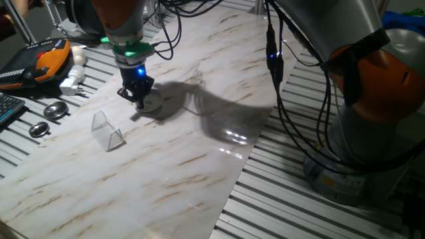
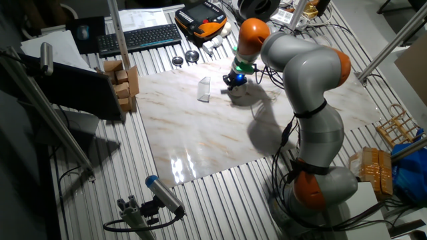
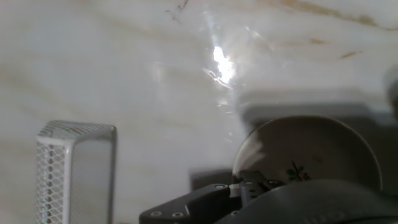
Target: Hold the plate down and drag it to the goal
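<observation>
Beside the goal (image 1: 107,130), on its far side in one fixed view, the plate (image 1: 153,101) lay flat on the marbled surface (image 1: 179,166) with the gripper (image 1: 137,95) planted on its near edge. The two were near but clearly apart, a strip of bare marble between them. The hand view agreed: the goal (image 3: 74,171) stood low at the left, its mesh-like wall upright, while the plate (image 3: 311,149) sat to the right of it, partly hidden under the dark body of the hand. A small reddish-green mark showed on the plate's face next to the hand.

Judged from this, the first part of the task looked done or nearly so: the fingers appeared to press down on the plate rather than clasp it. They were closed together. The drag itself was still to finish; the plate had not reached the goal, and no part of it sat inside the frame.

Beyond the goal, away from the plate, two grey metal discs (image 1: 56,110) lay on the slatted bench, untouched and no part of the job. In the other fixed view the arm (image 2: 300,73) arched over the surface to the plate.
</observation>
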Controlling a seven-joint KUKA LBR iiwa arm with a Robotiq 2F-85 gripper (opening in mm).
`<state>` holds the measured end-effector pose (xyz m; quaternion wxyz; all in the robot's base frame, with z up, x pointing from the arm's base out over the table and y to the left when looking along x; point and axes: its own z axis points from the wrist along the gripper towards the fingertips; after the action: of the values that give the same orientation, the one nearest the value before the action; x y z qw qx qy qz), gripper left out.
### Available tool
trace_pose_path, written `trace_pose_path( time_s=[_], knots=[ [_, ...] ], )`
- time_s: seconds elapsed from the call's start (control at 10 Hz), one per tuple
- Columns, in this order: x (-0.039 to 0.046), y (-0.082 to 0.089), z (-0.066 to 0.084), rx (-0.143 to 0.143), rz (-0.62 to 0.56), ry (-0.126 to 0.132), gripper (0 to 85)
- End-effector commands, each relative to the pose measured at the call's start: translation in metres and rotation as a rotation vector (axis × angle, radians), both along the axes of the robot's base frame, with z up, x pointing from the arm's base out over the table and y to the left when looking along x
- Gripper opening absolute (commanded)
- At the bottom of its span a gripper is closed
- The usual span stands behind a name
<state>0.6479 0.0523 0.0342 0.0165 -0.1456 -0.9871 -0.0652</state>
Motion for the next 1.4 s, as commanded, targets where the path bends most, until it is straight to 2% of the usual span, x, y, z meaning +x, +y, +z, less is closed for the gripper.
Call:
trace_pose_path(
  time_s=[0.0,1.3],
  knots=[
    [-0.0004,0.003,-0.001,0.001,-0.003,-0.002,0.0],
    [-0.0033,0.041,0.003,0.000,-0.044,0.005,0.0]
  ],
)
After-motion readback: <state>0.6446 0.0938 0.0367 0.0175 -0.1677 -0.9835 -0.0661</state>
